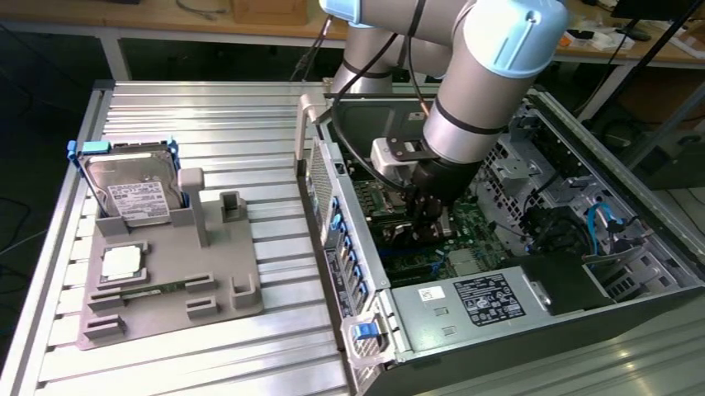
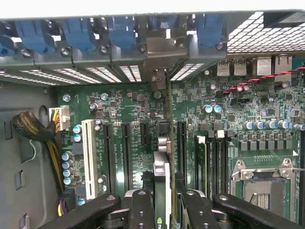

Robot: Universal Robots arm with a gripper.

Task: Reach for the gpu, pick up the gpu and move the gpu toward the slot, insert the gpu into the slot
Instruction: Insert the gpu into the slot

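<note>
Where the gpu [image 2: 162, 162] stands: edge-on and upright over the motherboard [image 2: 228, 124], inside the open computer case [image 1: 518, 301], its far end up against the rear bracket openings.
Grip: gripper [image 2: 167, 198] clamped on the card, with dark fingers [image 2: 142, 210] pressing both flat sides.
Seating: the card's lower edge seems to meet the board between the long black sockets [image 2: 126, 150]; whether it is home in the slot cannot be told.
Neighbour: square silver CPU socket [image 2: 264, 183], well off to one side of the card.
Outside the case: a hard drive [image 1: 134, 194] leans in a grey fixture [image 1: 177, 289] on the ribbed metal table [image 1: 220, 115], at the exterior view's left.
</note>
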